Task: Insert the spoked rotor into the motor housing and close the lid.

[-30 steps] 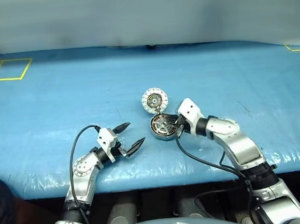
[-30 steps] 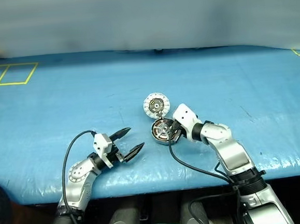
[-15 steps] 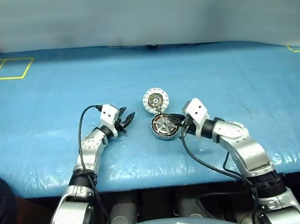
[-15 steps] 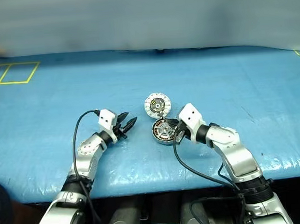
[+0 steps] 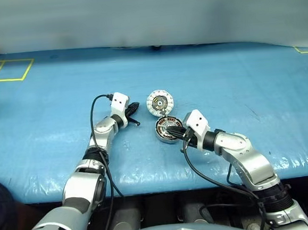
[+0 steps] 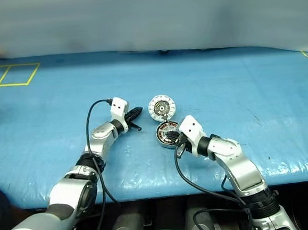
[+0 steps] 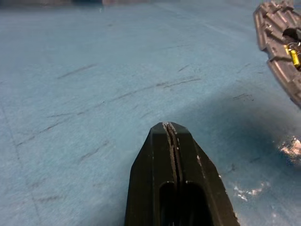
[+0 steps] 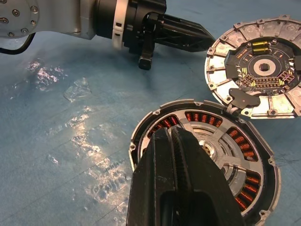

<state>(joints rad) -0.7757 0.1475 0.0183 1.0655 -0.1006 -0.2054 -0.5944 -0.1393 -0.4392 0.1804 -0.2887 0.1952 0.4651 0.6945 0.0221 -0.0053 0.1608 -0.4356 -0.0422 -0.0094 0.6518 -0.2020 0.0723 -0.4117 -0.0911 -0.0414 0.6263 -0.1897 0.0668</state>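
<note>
Blue plastic-covered bench (image 5: 236,76) with yellow tape squares (image 5: 6,70) at your far left. Spoked rotor (image 8: 214,146) sits in the motor housing (image 8: 141,136), lid (image 8: 256,73) open flat. Both your left fingers (image 7: 171,141) and right fingers (image 8: 174,146) are pressed together, empty.

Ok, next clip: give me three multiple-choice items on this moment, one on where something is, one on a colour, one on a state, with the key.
1. Where is the spoked rotor?
A. Seated in the motor housing
B. On the blue table cover, apart from the housing
C. Held in the left gripper

2. What colour are the windings between the rotor's spokes?
A. Green
B. Copper-orange
C. White

3. How is the lid?
A. Shut over the housing
B. Open, lying flat beside the housing, inner face up
C. Held upright by the right gripper

Key: 1 A, the right wrist view shows the spokes inside the rim; 2 B, copper shows between the spokes; 3 B, its whitish rim and dark centre face up.
</note>
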